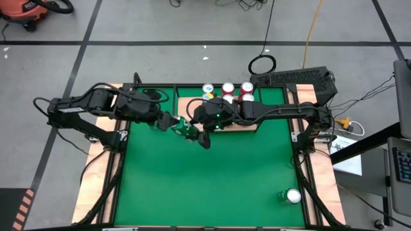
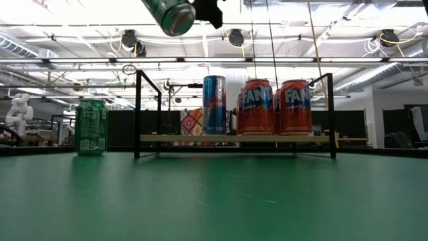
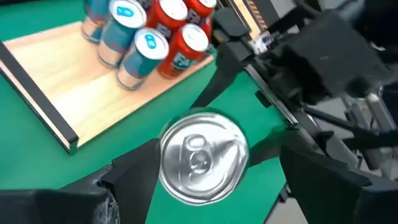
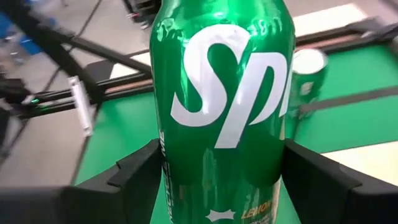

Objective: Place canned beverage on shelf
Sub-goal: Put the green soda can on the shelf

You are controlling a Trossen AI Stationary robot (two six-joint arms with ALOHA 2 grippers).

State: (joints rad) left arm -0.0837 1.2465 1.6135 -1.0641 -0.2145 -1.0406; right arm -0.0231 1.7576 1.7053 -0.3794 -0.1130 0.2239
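Note:
A green Sprite can [image 1: 188,130] hangs in the air over the green table, in front of the shelf [image 1: 192,106]. The shelf is a light-wood board with a black rail at the table's far middle. Several cans [image 1: 228,90], red and blue, stand on it. My left gripper [image 1: 178,125] reaches in from the left and is open around the can's lid end [image 3: 202,158]. My right gripper [image 1: 200,136] reaches in from the right and is shut on the can's body [image 4: 221,112]. In the low view the can [image 2: 170,15] shows tilted, high above the table. My left gripper has its two fingers open around the can's side wall just behind the silver lid [image 3: 163,163]. The fingers lie along the can and the lid faces the wrist. The can is clear of the table and tilted. My right gripper pinches the can's printed body, toward its lower half [image 4: 163,180], between its two fingers. The fingers lie across the can. The can is lifted clear.
A second green can [image 1: 292,196] stands near the table's near right corner. A green can [image 2: 90,127] stands at the left in the low view. The left half of the shelf board [image 3: 68,68] is bare.

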